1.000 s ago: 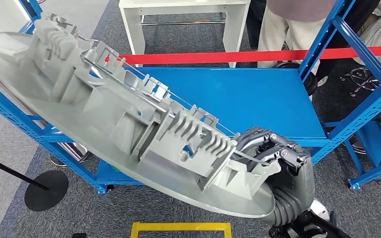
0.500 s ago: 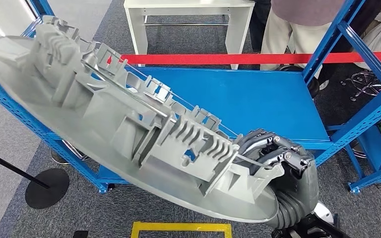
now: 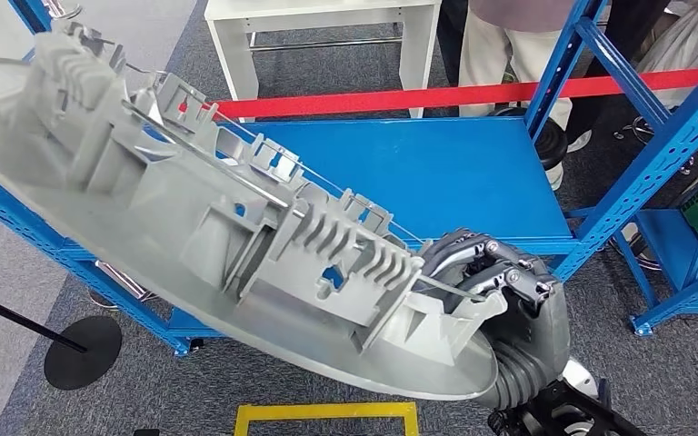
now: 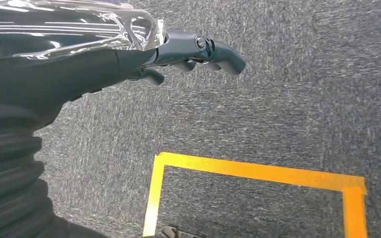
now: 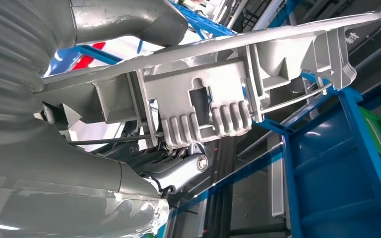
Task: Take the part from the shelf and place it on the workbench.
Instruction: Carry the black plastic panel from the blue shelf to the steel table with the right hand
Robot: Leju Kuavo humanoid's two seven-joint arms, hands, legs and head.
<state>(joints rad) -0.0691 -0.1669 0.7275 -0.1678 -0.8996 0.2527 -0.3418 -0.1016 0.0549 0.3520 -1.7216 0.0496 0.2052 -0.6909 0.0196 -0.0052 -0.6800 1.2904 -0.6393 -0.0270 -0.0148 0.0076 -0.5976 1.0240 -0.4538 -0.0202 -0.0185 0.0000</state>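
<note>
My right hand (image 3: 495, 272) grips the part (image 3: 227, 227), a long grey plastic moulding with ribs, clips and a thin wire rod along its upper side. The fingers (image 3: 473, 259) curl over the ribbed structure at the near end; the rest of the part runs up and away to my left, tilted, its far end passing in front of the shelf frame (image 3: 18, 213). The part is held in the air above the blue shelf board (image 3: 454, 173), not touching it.

Right wrist view: the part (image 5: 203, 99) crosses the picture, ribbed block toward the camera, with a finger (image 5: 178, 171) pressed under it and the thumb (image 5: 124, 20) on the other side.

My left hand (image 4: 188, 49) hangs over grey carpet (image 4: 297, 99), fingers loosely curled and holding nothing; whether they are fully closed, I cannot tell. A yellow tape rectangle (image 4: 258, 171) lies on the floor below it.

Beyond the shelf: a red tape barrier (image 3: 400, 98), a white table (image 3: 318, 18), and a person's legs (image 3: 509, 45) in light trousers. A black round stand base (image 3: 82, 350) sits on the floor to my left.
</note>
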